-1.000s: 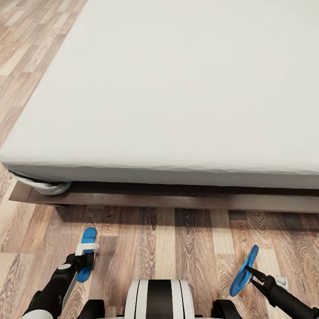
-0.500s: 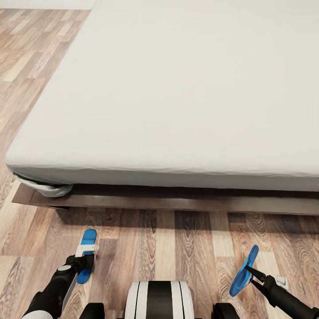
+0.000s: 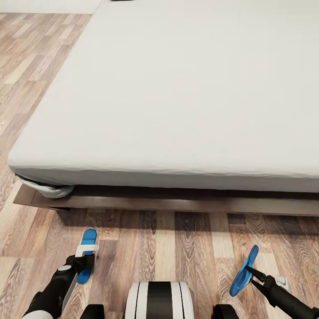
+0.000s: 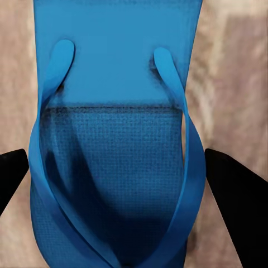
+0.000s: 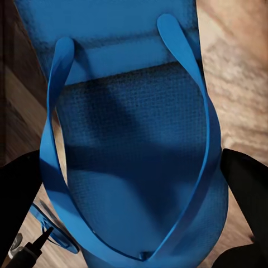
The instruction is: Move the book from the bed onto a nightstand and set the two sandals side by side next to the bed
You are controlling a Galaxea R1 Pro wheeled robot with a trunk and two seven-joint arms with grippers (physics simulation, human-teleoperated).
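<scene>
I hold two bright blue sandals just above the wood floor in front of the bed [image 3: 177, 97]. My left gripper [image 3: 86, 256] is shut on the left sandal [image 3: 89, 236], which lies about flat; the left wrist view shows that sandal [image 4: 111, 167] between black fingers [image 4: 237, 192]. My right gripper [image 3: 249, 269] pinches the right sandal [image 3: 241, 277], tilted up on edge; it shows again as a strapped sandal [image 5: 128, 167] in the right wrist view. A dark sliver [image 3: 122, 0] sits at the mattress's far edge; I cannot tell whether it is the book. The nightstand is out of view.
The bed's dark wooden platform frame [image 3: 177, 204] runs across the view just ahead of both sandals. A bunched sheet corner [image 3: 48, 189] hangs at the bed's near left corner. Wood-plank floor [image 3: 168, 248] lies between frame and my base [image 3: 159, 299].
The head camera has tilted up slightly, so more of the far mattress and floor shows. Both grippers and their sandals stay where they were.
</scene>
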